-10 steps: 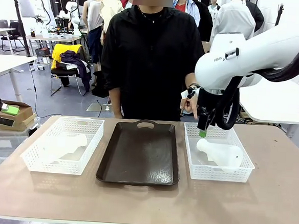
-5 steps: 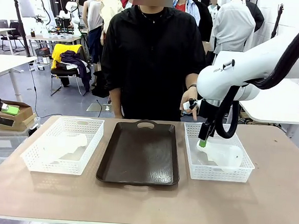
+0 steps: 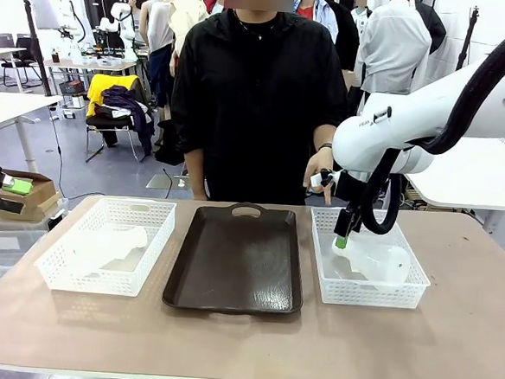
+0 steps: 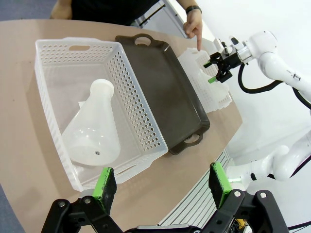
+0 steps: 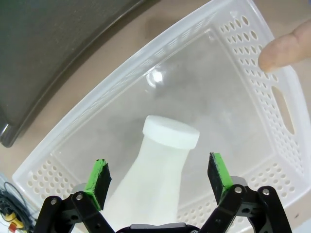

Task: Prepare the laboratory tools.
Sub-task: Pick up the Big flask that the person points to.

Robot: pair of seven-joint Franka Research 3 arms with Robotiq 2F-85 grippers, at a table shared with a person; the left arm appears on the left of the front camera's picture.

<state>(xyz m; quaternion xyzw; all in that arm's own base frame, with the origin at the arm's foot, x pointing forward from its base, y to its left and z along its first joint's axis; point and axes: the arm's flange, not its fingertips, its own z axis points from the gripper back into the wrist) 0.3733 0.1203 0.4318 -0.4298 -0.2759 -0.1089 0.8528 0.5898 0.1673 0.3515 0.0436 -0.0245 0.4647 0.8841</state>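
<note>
One frosted-white flask (image 3: 377, 261) lies on its side in the right white basket (image 3: 410, 292). My right gripper (image 3: 342, 239) hangs open just above its neck. In the right wrist view the flask's rimmed neck (image 5: 167, 145) sits between my right gripper's (image 5: 160, 177) green pads, apart from both. A second flask (image 4: 95, 128) lies on its side in the left basket (image 4: 141, 121), also seen from the front as flask (image 3: 110, 247). My left gripper (image 4: 163, 182) stands open high above the table's near edge, away from that flask.
A dark brown tray (image 3: 237, 258) with handle cut-outs lies between the baskets. The person stands at the far side, a finger (image 5: 284, 46) pointing at the right basket's far rim; the same hand (image 3: 320, 173) shows beside my right arm.
My right gripper has come down, into the right basket over the flask's neck. The jaws stayed open. The flasks have not moved.
</note>
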